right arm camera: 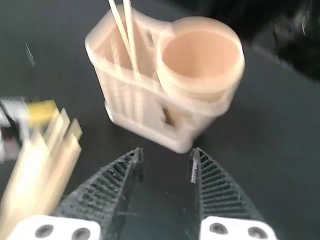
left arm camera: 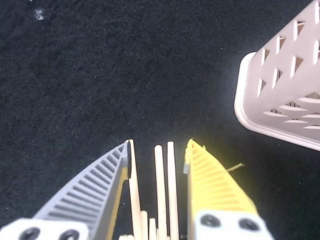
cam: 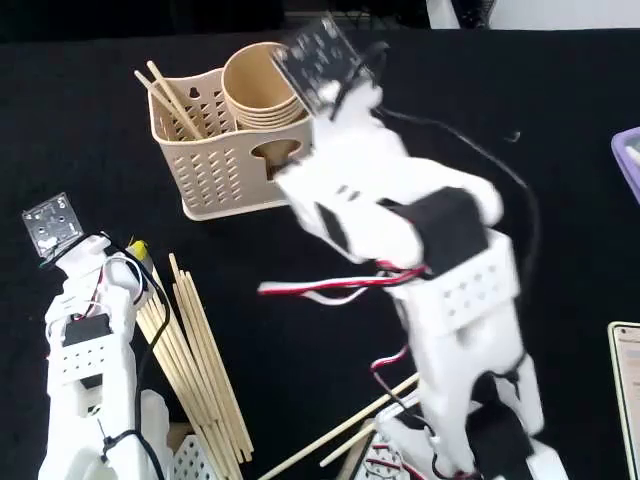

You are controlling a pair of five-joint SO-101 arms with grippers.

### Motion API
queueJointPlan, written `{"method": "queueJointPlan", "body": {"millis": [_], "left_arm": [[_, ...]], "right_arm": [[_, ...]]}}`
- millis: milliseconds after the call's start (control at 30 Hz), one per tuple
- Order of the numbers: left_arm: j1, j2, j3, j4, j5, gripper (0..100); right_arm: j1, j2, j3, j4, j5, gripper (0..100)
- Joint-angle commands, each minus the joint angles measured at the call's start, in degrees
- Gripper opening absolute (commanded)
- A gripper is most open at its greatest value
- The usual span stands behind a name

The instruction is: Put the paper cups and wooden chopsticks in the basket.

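Note:
A beige slotted basket (cam: 220,170) (right arm camera: 130,100) stands at the back of the black table. Stacked paper cups (cam: 262,85) (right arm camera: 200,55) fill one end and two wooden chopsticks (cam: 170,100) (right arm camera: 122,35) lean in the other. My right gripper (right arm camera: 166,152) hovers open just in front of the basket, with nothing between its fingers. At the front left, my left gripper (left arm camera: 157,145) (cam: 140,250) straddles the ends of several chopsticks (left arm camera: 165,190) from a bundle (cam: 200,360) on the table. Small gaps show beside the sticks. The basket's corner (left arm camera: 280,100) lies ahead of it.
Two loose chopsticks (cam: 340,430) lie near the right arm's base. A purple object (cam: 628,160) and a pale card (cam: 625,380) sit at the right edge. Red and black cables hang off the right arm.

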Motion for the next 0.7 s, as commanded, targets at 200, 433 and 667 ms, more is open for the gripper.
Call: {"method": "queueJointPlan", "body": {"millis": [200, 433, 667], "left_arm": [[-0.04, -1.05, -0.31, -0.97, 0.26, 19], [0.04, -1.05, -0.31, -0.97, 0.26, 19], [0.04, -0.97, -0.31, -0.97, 0.26, 19]], "right_arm": [[22.68, -13.76, 31.78, 9.58, 49.41, 16.3], [34.29, -29.85, 59.30, 9.58, 76.31, 16.3], [34.20, -38.02, 78.11, 1.05, 85.98, 16.3]]}}
